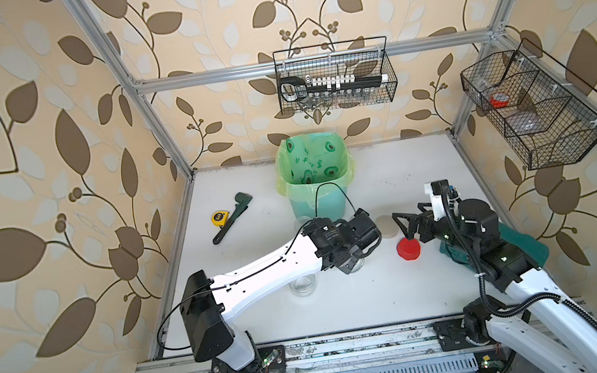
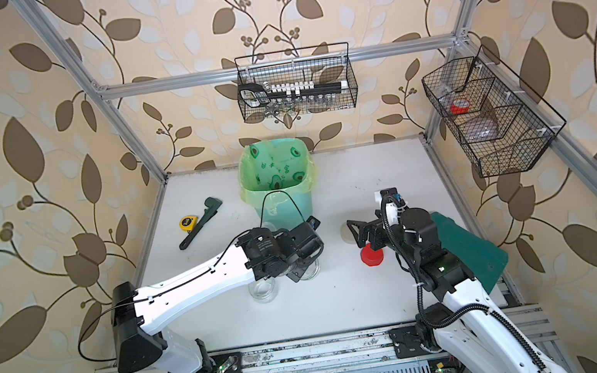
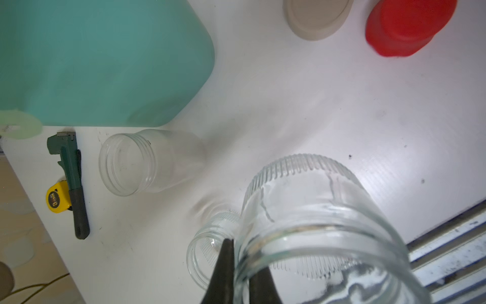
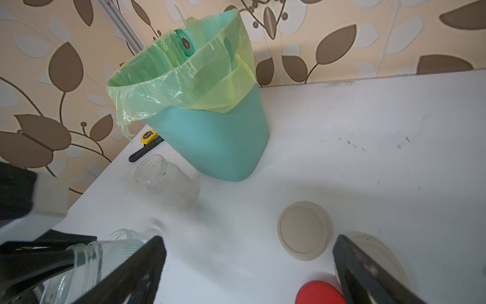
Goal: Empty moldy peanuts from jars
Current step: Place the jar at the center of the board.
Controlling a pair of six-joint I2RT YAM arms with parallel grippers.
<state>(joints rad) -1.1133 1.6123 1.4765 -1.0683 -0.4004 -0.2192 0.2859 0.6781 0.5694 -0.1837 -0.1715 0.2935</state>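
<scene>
The left claw [image 3: 242, 263] is closed on the rim of a short ribbed jar [image 3: 315, 223], with one finger inside the open mouth and the other outside against the glass wall. In both top views this jar [image 1: 360, 265] [image 2: 313, 270] sits directly under the claw and is mostly hidden by it. I cannot tell whether its base touches the white surface [image 1: 367, 298].

A second ribbed jar [image 3: 207, 242] [image 1: 303, 285], lid off, stands just beside the held one, on the side toward the left arm's base. A smooth jar [image 4: 168, 181] [image 3: 147, 163], also uncapped, stands upright just beside the mint-green bin [image 4: 218, 147], well clear of both claws.

The right claw [image 1: 402, 225] [image 4: 248, 238] hangs with its jaws spread wide and grips nothing. It is near the held jar but apart from it. Below it lie the red lid [image 1: 409, 249] [image 4: 318, 293] and a beige lid [image 4: 303, 230]. Another beige lid [image 4: 381, 252] is partly covered by one finger.

A wrench [image 1: 230, 216] and a yellow tape measure [image 1: 218, 217] lie to the left of the bin.
</scene>
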